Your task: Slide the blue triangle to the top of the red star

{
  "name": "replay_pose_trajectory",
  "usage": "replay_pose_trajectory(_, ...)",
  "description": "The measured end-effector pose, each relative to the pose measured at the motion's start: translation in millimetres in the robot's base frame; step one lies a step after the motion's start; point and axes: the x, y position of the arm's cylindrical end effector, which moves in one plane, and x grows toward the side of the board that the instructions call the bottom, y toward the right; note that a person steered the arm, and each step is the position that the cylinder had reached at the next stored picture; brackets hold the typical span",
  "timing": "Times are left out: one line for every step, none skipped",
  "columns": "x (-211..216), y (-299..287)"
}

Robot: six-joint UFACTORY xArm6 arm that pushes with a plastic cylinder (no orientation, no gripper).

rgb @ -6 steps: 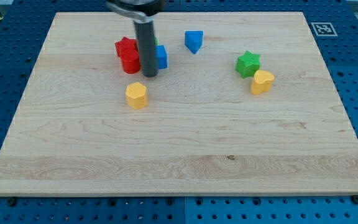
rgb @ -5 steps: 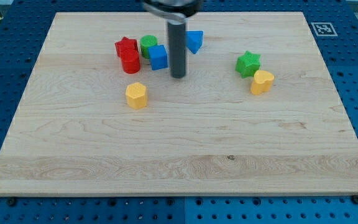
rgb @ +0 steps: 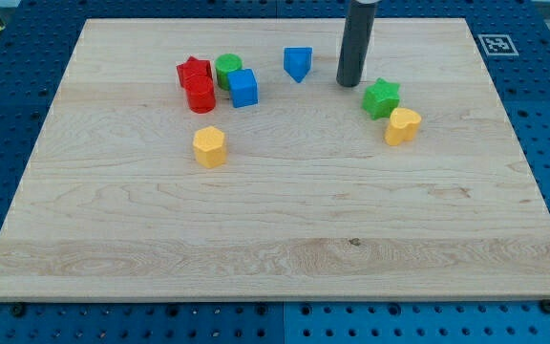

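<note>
The blue triangle [rgb: 297, 63] lies near the view's top, right of the cluster. The red star [rgb: 193, 71] sits at the cluster's upper left, touching a red cylinder [rgb: 200, 95] below it. My tip [rgb: 349, 83] is to the right of the blue triangle, apart from it, and just up-left of the green star [rgb: 381, 97]. The rod rises out of the view's top edge.
A green cylinder [rgb: 228, 68] and a blue cube [rgb: 243, 88] sit just right of the red blocks. A yellow hexagon [rgb: 209, 146] lies below the cluster. A yellow block [rgb: 402, 125] touches the green star's lower right. The wooden board [rgb: 275, 258] lies on a blue pegboard.
My tip has moved to the right, from beside the blue cube past the blue triangle to near the green star. No block has visibly moved.
</note>
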Motion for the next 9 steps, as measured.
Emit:
replay_pose_trajectory(-25.1, -37.7)
replay_pose_trajectory(-42.1, -71.3)
replay_pose_trajectory(-43.4, -84.2)
replay_pose_trajectory(-43.4, -96.3)
replay_pose_trajectory(-43.4, -111.6)
replay_pose_trajectory(-43.4, -126.1)
replay_pose_trajectory(-43.4, -140.5)
replay_pose_trajectory(-43.4, -160.9)
replay_pose_trajectory(-43.4, -167.8)
